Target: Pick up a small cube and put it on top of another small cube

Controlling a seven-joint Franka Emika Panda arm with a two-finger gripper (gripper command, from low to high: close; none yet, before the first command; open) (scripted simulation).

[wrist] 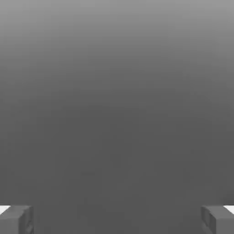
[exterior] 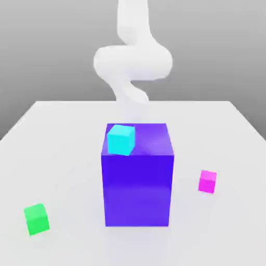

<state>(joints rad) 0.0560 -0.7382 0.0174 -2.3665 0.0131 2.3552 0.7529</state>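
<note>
While the pink cube (exterior: 207,182) rests on the table (exterior: 62,156) toward the exterior view's right, just beside the big blue block (exterior: 137,187), a cyan cube (exterior: 121,139) sits atop that block and a green cube (exterior: 36,218) lies well apart at left. Behind, the white arm (exterior: 132,60) rises; its gripper (wrist: 117,219) is spread wide, holding nothing.
</note>
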